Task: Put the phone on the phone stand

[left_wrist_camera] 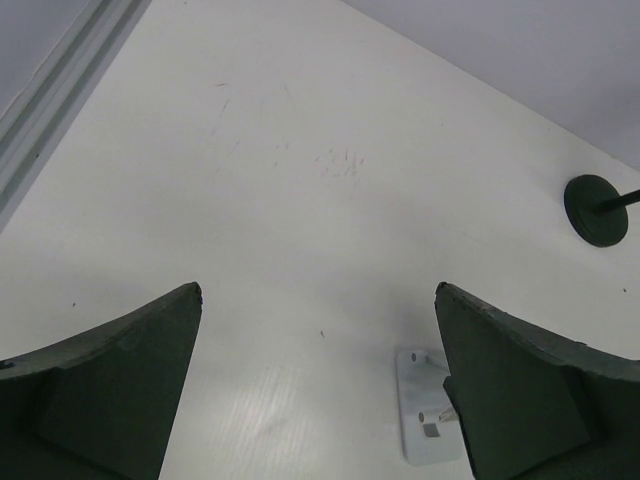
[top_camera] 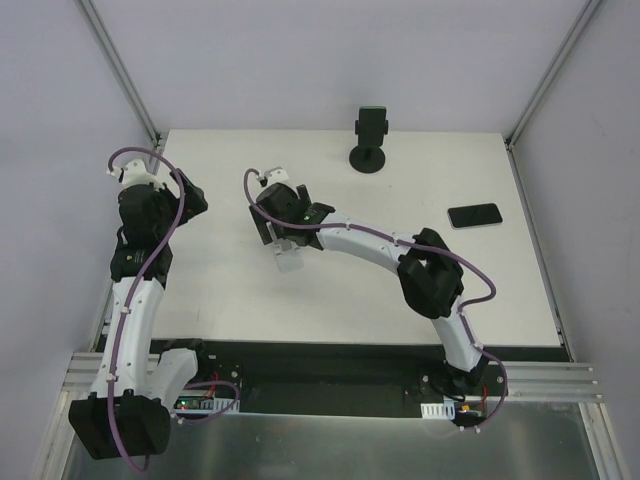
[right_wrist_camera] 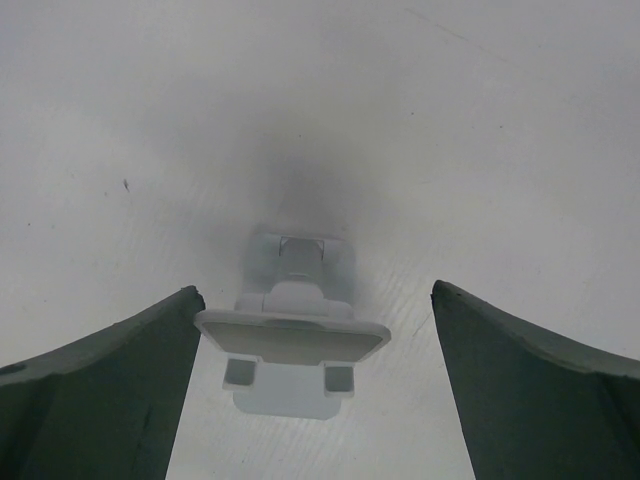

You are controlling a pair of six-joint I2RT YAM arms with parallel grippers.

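- Phone: black, glossy, lying flat on the white table. It is sitting near the right edge with its long side running roughly left to right. Neither gripper is touching it.
- Phone stand: black, standing upright at the far edge of the table, right of centre. Its round disc base is resting on the surface and its clamp cradle is sitting on top of the post. It is standing well apart from the phone, which is lying nearer and further right. In the left wrist view only the base and part of the post are showing, at the right edge.
- Small white plastic piece: lying on the table left of centre, between the right gripper's fingers. Whether the left-hand finger is touching its edge cannot be told.
- Right gripper: the arm is reaching across to the left of centre, with the gripper hanging over the white plastic piece. Its jaws are standing spread wide and are gripping nothing.
- Left gripper: hanging over bare table near the left side. Its jaws are standing spread wide, with nothing between them. The white plastic piece is showing just beside its right-hand finger in the left wrist view.
- Purple cables: running along both arms.
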